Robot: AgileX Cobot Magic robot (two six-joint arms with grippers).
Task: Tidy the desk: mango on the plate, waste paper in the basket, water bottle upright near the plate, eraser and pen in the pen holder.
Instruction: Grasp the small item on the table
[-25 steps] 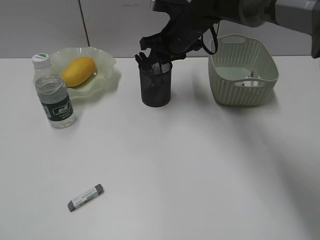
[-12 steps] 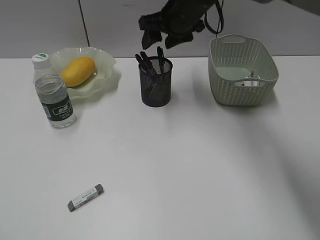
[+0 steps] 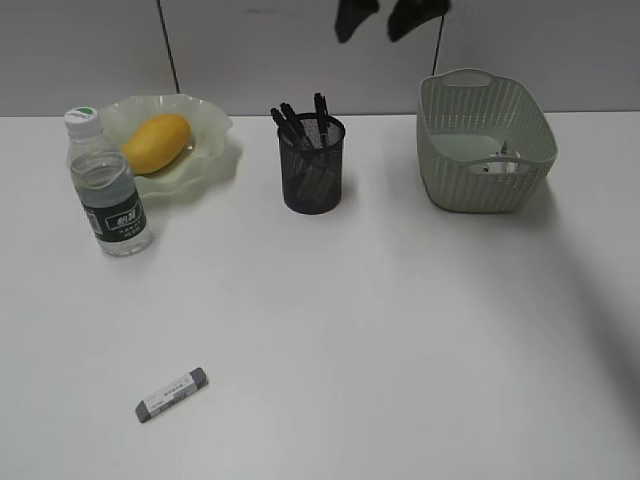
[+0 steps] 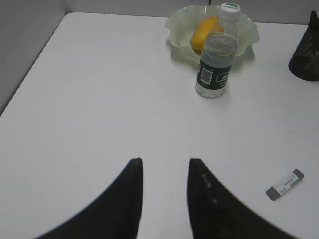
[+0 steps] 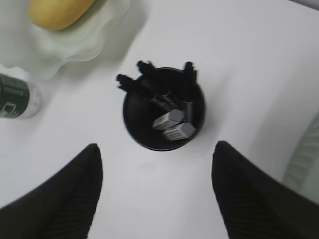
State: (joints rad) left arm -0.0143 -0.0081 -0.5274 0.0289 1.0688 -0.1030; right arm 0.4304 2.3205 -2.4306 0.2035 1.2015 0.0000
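The mango lies on the ruffled green plate. The water bottle stands upright in front of the plate. The black mesh pen holder holds several pens, and in the right wrist view also two erasers. Another eraser lies on the desk at the front left. The waste paper sits in the basket. My right gripper is open and empty, high above the pen holder. My left gripper is open and empty over the bare left of the desk.
A grey wall runs behind the desk. The desk's left edge shows in the left wrist view, with the eraser to the right of my left gripper.
My right gripper has risen from the rim of the pen holder to the top of the exterior view, open. Nothing else has moved.
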